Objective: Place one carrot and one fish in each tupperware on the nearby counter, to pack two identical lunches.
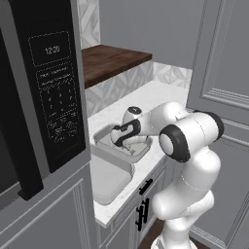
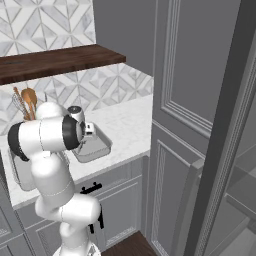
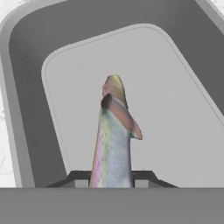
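Reaching low over far tupperware (image 1: 121, 150) | pincer (image 3: 112, 180) pinching fish (image 3: 113, 144), pointing down into tray | counter (image 1: 146, 99)

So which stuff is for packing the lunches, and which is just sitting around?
For the job:
fish, held in the gripper
far tray
near tray
counter

Just around:
microwave
wooden shelf
utensils
tall cabinet
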Tool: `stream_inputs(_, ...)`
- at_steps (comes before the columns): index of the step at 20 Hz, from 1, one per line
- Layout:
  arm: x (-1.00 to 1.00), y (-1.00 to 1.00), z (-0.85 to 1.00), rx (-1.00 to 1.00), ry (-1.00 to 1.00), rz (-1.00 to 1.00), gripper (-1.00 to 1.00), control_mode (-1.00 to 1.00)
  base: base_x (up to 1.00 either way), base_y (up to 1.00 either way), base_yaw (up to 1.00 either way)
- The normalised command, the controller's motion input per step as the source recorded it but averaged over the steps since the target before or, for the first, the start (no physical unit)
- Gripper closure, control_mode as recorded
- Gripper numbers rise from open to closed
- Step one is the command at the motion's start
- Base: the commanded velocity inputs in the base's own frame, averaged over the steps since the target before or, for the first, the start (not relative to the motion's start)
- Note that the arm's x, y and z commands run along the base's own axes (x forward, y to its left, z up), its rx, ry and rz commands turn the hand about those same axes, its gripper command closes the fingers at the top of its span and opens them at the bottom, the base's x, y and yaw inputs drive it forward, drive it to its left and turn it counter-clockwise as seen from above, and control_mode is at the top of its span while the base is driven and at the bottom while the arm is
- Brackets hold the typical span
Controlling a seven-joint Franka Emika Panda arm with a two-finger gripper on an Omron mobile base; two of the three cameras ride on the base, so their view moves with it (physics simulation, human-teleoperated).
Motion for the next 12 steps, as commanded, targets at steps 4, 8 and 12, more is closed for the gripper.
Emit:
stream_inputs(4,0.03,0.00,0.00,0.00,0.00,0.03,-1.00,-1.00,0.00,0.00,0.00)
stream_inputs(8,0.08,0.00,0.00,0.00,0.00,0.02,-1.00,-1.00,0.00,0.00,0.00)
stream_inputs(12,0.17,0.00,0.03,0.00,0.00,0.00,-1.00,-1.00,0.00,0.00,0.00)
